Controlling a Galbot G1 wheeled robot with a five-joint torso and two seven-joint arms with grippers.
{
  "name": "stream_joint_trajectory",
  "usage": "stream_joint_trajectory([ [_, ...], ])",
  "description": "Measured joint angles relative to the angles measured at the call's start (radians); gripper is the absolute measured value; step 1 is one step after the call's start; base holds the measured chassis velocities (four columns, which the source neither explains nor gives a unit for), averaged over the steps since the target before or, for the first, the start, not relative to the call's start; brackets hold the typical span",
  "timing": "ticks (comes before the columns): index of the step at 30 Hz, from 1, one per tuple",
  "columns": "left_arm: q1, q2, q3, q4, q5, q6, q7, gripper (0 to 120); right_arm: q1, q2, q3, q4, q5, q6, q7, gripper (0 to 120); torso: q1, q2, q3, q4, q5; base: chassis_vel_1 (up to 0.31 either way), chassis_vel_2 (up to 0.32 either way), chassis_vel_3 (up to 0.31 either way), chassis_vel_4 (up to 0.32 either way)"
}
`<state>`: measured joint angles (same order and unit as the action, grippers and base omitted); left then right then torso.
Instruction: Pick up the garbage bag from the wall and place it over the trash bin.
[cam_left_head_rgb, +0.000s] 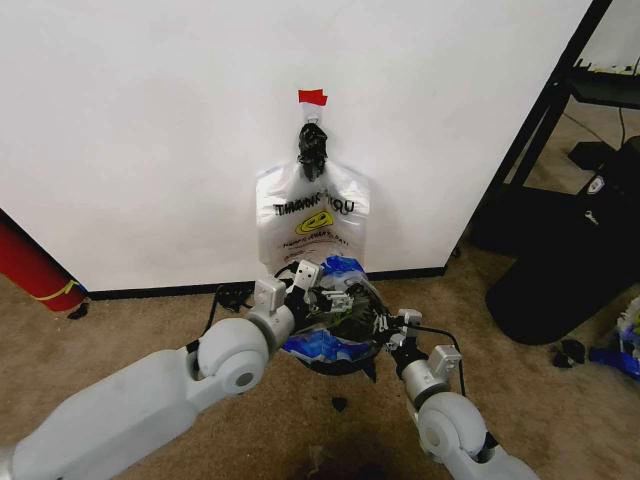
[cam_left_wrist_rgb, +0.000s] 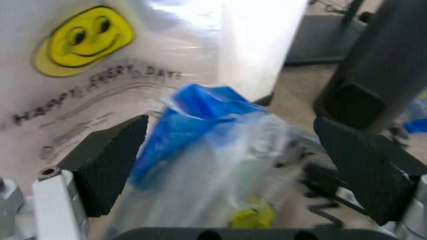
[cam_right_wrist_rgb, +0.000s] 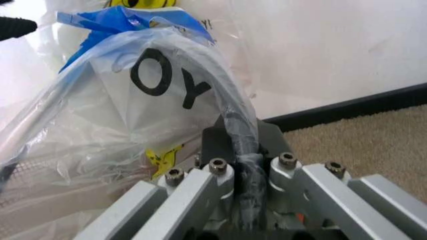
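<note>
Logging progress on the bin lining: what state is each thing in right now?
Bag: draped over the bin, pinched at its rim.
Bin: upright below the wall.
Left gripper: open around the bag's blue patch.
Right gripper: shut on bag.
Hanging bags: bunched on the wall.

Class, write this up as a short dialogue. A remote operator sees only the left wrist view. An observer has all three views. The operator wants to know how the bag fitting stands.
Operator: My left gripper is open, with blue plastic between its fingers. Is the other arm holding anything?
Observer: Yes. The right gripper is shut on a bunched strand of the garbage bag.
Operator: Where is the bag relative to the bin?
Observer: In the head view it lies across the top of the trash bin, with a gripper at each side.
Operator: What is that smiley behind my fingers?
Observer: It is on the bunched bags hanging on the wall from a black knot.
</note>
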<state>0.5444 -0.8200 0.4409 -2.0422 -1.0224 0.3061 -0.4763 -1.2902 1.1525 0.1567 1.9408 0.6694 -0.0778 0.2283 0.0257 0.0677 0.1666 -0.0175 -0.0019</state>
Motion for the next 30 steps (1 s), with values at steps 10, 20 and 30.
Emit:
stream_joint_trajectory([
  [10, 0.011, -0.056, 0.0, 0.073, -0.004, -0.049, -0.053, 93, 0.008, 0.003, -0.004, -0.012, 0.001, 0.003, 0.005, 1, 0.0, 0.0, 0.0, 0.0, -0.0001, 0.0, 0.0, 0.0, 0.0],
  [20, -0.008, -0.091, 0.023, 0.114, 0.0, -0.087, -0.081, 57, 0.014, 0.009, -0.001, -0.01, 0.013, -0.002, 0.022, 1, 0.0, 0.0, 0.0, 0.0001, 0.0, 0.0, 0.0, 0.0, 0.0],
  [30, -0.022, -0.116, 0.035, 0.123, -0.034, -0.068, -0.123, 24, 0.02, 0.006, -0.001, -0.009, 0.015, -0.004, 0.025, 1, 0.0, 0.0, 0.0, 0.0, 0.0, 0.0, 0.0, 0.0, 0.0],
])
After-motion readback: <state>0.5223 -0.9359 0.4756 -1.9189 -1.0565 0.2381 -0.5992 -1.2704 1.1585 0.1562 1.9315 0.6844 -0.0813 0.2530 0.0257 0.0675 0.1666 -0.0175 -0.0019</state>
